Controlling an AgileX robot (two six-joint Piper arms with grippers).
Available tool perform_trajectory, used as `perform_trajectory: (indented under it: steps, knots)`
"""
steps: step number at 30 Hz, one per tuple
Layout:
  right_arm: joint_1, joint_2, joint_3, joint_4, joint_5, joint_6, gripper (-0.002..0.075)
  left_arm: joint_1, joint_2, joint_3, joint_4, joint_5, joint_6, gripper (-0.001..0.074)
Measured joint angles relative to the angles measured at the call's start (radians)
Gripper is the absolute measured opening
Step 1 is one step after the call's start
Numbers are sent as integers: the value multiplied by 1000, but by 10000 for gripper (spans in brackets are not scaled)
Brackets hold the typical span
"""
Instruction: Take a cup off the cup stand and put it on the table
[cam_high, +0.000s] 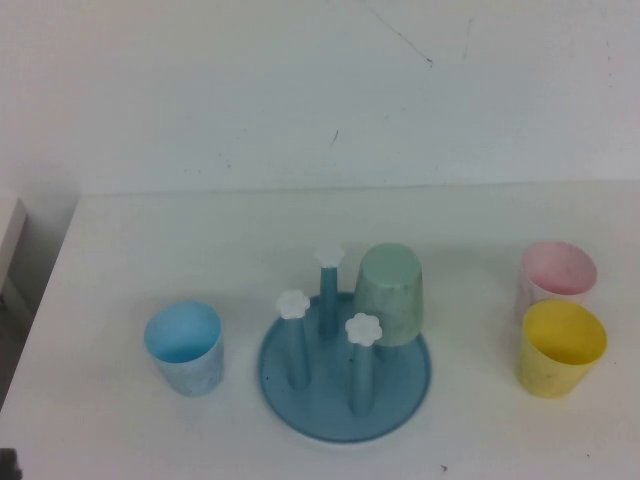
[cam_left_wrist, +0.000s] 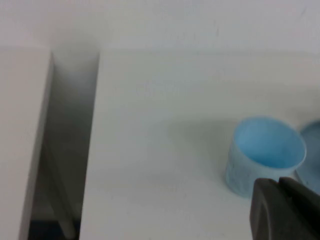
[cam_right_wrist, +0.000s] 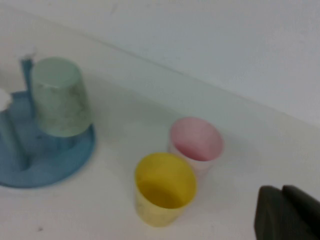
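The sage-green cup (cam_high: 392, 295) hangs upside down on the back right peg of the blue cup stand (cam_high: 345, 385) in the middle of the white table (cam_high: 150, 240). Three other pegs with white flower caps are bare. The cup also shows in the right wrist view (cam_right_wrist: 60, 97), with the stand (cam_right_wrist: 45, 165) under it. My left gripper (cam_left_wrist: 285, 207) is shut and empty, near the light blue cup (cam_left_wrist: 265, 160). My right gripper (cam_right_wrist: 287, 212) is shut and empty, to the right of the yellow cup (cam_right_wrist: 162, 187). Neither gripper shows in the high view.
A light blue cup (cam_high: 185, 347) stands upright left of the stand. A pink cup (cam_high: 557, 275) and a yellow cup (cam_high: 560, 347) stand upright at the right. The table's left edge borders a gap (cam_left_wrist: 65, 150) beside another white surface.
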Motion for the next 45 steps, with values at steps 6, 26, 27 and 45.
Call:
perform_trajectory:
  steps: [6, 26, 27, 45]
  knots:
    - [0, 352, -168, 277, 134, -352, -3, 0, 159, -2, -124, -21, 175, -3]
    - [396, 1186, -794, 24, 243, -303, 70, 0, 176, 2, -226, -82, 284, -2]
    - [396, 1200, -819, 26, 262, -297, 115, 0, 176, 2, -226, -82, 284, -2]
    - [397, 1337, -909, 230, 286, -238, 690, 0, 177, 2, -236, -81, 285, -2]
